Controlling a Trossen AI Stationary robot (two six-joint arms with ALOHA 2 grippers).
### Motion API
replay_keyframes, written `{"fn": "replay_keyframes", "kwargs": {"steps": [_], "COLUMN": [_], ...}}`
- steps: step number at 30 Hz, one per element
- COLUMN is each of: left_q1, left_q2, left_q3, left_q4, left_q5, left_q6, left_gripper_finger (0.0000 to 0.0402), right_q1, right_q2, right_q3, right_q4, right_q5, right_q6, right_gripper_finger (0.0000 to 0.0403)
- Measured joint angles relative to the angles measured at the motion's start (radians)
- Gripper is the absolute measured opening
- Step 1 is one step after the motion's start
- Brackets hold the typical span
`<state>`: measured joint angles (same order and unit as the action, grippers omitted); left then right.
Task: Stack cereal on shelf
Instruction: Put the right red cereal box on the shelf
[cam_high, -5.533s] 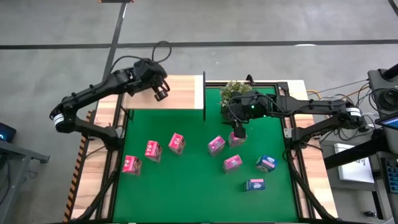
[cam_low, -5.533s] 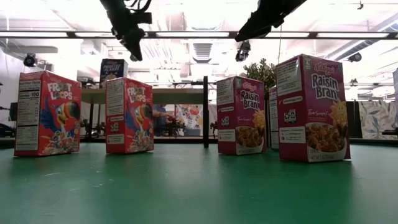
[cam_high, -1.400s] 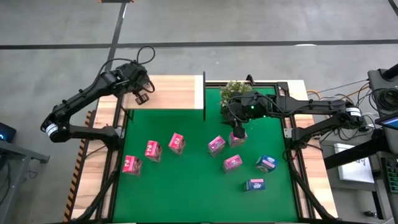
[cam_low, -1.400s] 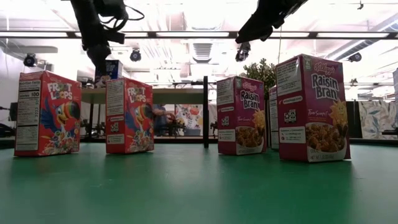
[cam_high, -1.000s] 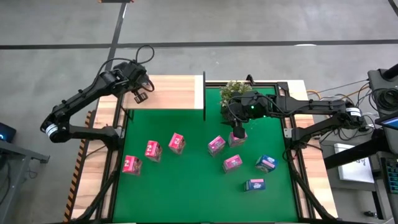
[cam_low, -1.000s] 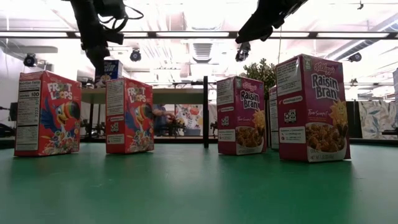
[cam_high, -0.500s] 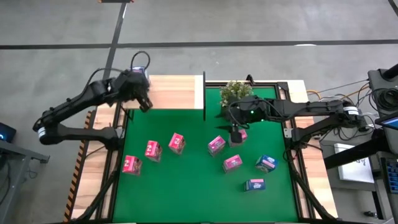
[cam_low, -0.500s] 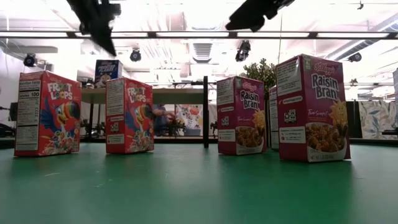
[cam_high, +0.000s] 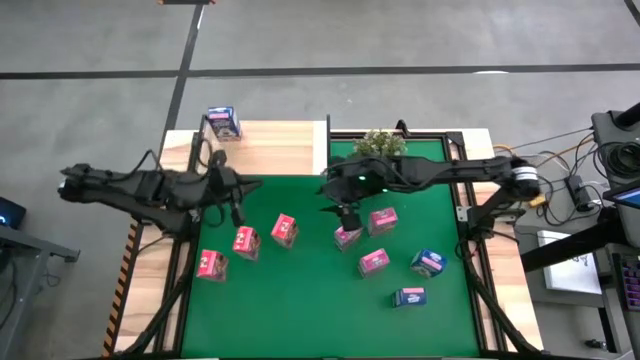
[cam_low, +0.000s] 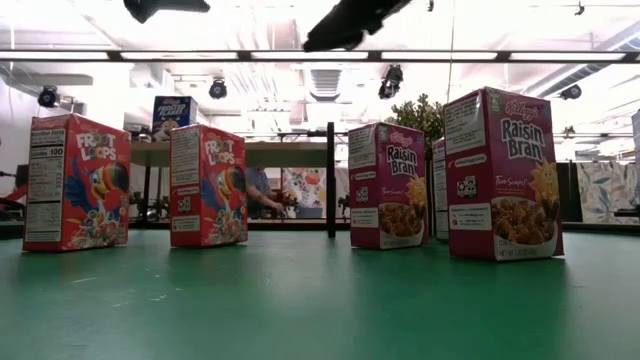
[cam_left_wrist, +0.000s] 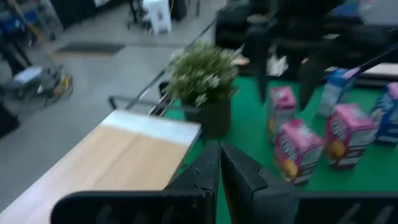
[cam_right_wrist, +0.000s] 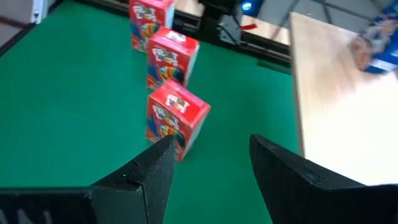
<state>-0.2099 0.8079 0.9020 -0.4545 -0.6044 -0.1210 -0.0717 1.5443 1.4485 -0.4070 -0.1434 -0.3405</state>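
One blue cereal box (cam_high: 222, 123) stands upright on the pale wood shelf (cam_high: 280, 150) at its far left corner; it also shows in the low view (cam_low: 172, 112). Several pink boxes (cam_high: 285, 230) and two blue ones (cam_high: 428, 262) stand on the green mat (cam_high: 300, 300). My left gripper (cam_high: 252, 186) is shut and empty, above the mat's far left, just near of the shelf; its closed fingers (cam_left_wrist: 219, 163) point toward the plant. My right gripper (cam_high: 328, 197) is open and empty above the mat's middle, beside a pink box (cam_high: 347, 236), and faces three red boxes (cam_right_wrist: 177, 118).
A small potted green plant (cam_high: 378, 145) stands at the mat's far edge, right of the shelf's black upright (cam_high: 328, 150). Black frame rails run along the mat's sides. In the low view the Raisin Bran boxes (cam_low: 500, 175) stand right and the Froot Loops boxes (cam_low: 205, 185) left.
My left gripper has come away from the blue box on the shelf, risen, and swung toward the table's near edge, out over the mat's far left. The box stays upright on the shelf. My right gripper has moved toward the table's left, away from the pink box by the plant.
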Motion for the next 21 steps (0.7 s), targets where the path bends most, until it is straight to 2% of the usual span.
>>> {"fn": "replay_keyframes", "kwargs": {"steps": [4, 6, 12, 21], "left_q1": [-0.079, -0.094, -0.097, -0.097], "left_q2": [-0.024, -0.035, -0.073, -0.116], "left_q3": [-0.066, -0.090, -0.114, -0.114], "left_q4": [0.134, 0.176, 0.209, 0.207], "left_q5": [-0.066, -0.067, -0.068, -0.067], "left_q6": [0.047, 0.068, 0.080, 0.086], "left_gripper_finger": [0.0000, 0.0000, 0.0000, 0.0000], "right_q1": [-0.003, -0.005, -0.007, -0.009], "right_q2": [0.126, 0.189, 0.370, 0.574], "right_q3": [0.168, 0.251, 0.486, 0.731], "right_q4": [-0.087, -0.140, -0.291, -0.425], "right_q5": [-0.066, -0.108, -0.241, -0.253], "right_q6": [-0.074, -0.116, -0.254, -0.335], "right_gripper_finger": [0.0196, 0.0196, 0.0196, 0.0196]}}
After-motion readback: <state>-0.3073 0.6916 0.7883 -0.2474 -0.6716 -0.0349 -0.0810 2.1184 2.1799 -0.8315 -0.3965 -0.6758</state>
